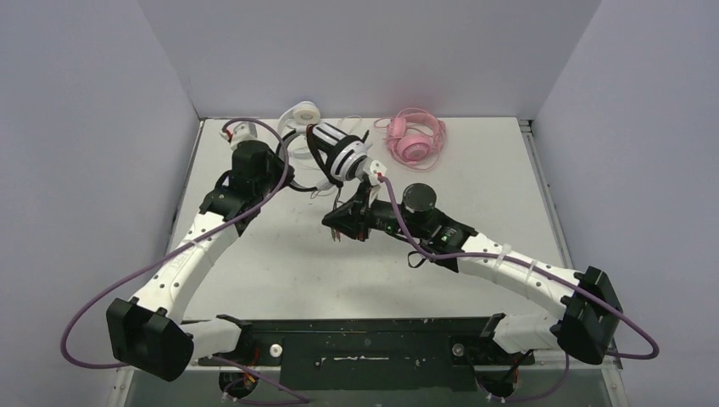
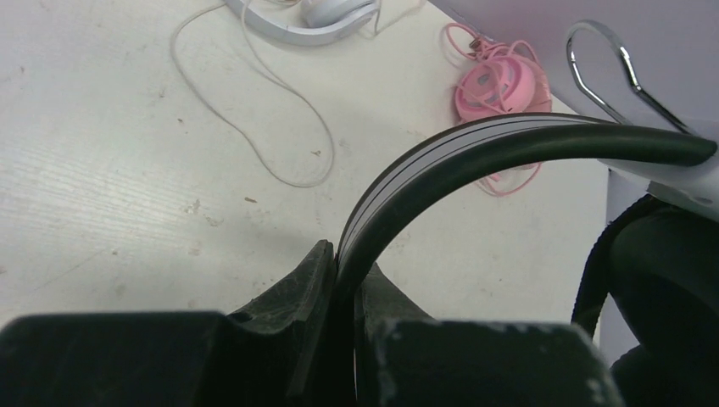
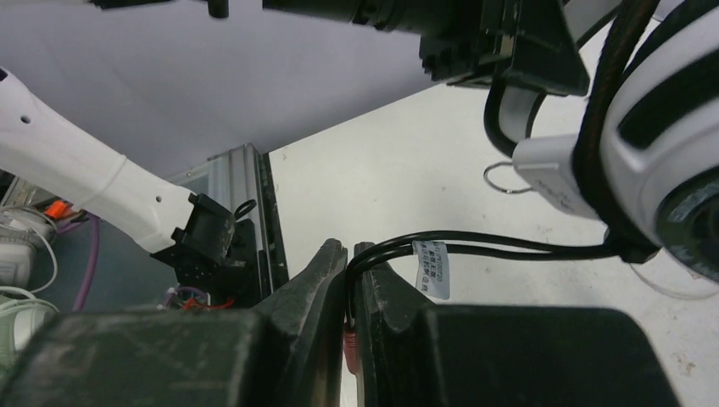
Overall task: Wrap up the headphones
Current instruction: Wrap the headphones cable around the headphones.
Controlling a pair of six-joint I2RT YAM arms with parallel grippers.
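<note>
Black-and-white headset (image 1: pixel 343 153): left gripper (image 2: pixel 343 271) clamps its headband (image 2: pixel 441 161), right gripper (image 3: pixel 350 263) pinches its thin black cable (image 3: pixel 509 242); pink headset (image 1: pixel 415 140) lies just beyond it.

One black-and-white headset (image 1: pixel 346 155), one white headset (image 1: pixel 303 113) and one pink headset (image 1: pixel 414 146): three corded sets in all, near the far edge of a single table (image 1: pixel 280 280). Two robot arms: left arm (image 1: pixel 182 263), right arm (image 1: pixel 517 267).

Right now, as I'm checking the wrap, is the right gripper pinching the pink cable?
No, the right gripper is shut on the thin black cable running from the black-and-white headset.
</note>
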